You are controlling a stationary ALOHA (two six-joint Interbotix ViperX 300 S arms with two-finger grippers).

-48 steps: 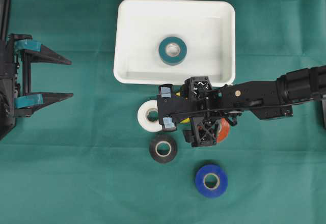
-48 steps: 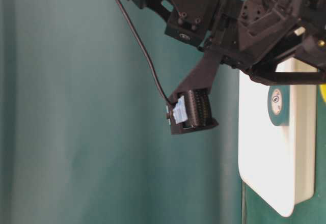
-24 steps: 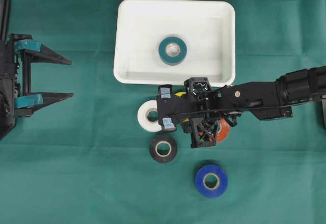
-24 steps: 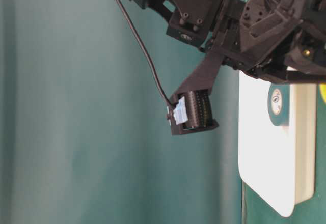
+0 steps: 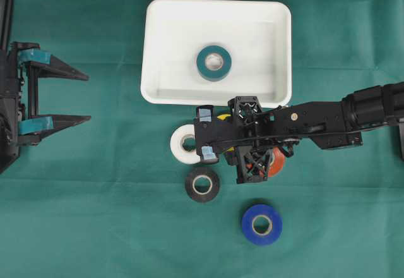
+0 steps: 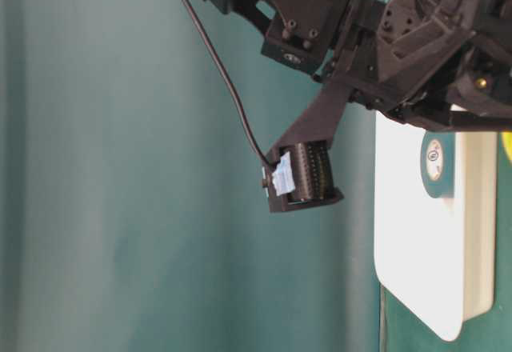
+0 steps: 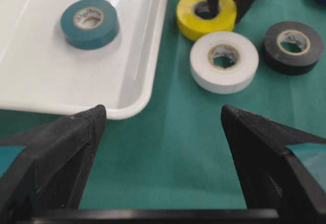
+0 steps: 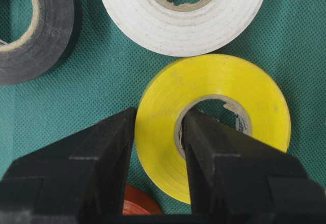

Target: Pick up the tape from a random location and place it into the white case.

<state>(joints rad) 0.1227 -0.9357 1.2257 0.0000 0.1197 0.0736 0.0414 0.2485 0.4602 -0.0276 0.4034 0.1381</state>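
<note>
Pinching the glossy yellow tape (image 8: 214,127) ring's wall, right gripper (image 8: 158,147) sits clamped.

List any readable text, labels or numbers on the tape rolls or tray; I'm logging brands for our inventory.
No text can be read anywhere.
Teal tape roll in the white case: dark print on its core label, too blurred to read.
Yellow tape roll, with the right gripper closed on its wall: faint marks inside the core, illegible.
White tape roll, black tape roll, blue tape roll: no print visible.
</note>
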